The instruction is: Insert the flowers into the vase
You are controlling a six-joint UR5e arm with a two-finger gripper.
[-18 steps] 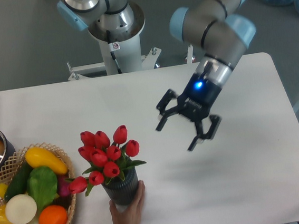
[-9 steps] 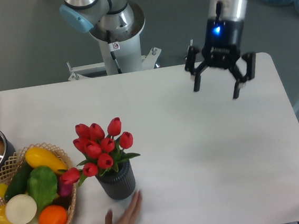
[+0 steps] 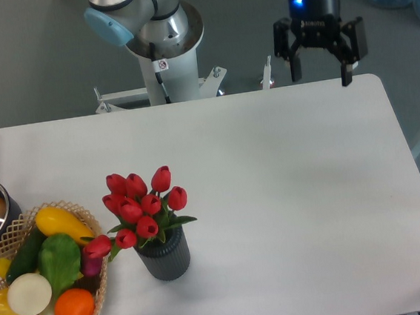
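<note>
My gripper [image 3: 321,62], fingers spread wide and holding nothing, hangs over the table's [image 3: 288,194] far edge, well apart from the vase [image 3: 163,254], which stands upright near the front edge just beside the wicker basket [image 3: 16,228] with the flowers [image 3: 140,209] seated in its mouth.

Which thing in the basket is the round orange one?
The round orange fruit at the front of the woven wicker basket, beside the white onion. The long yellow vegetable at the back is yellow, not orange, and stretched out.
</note>
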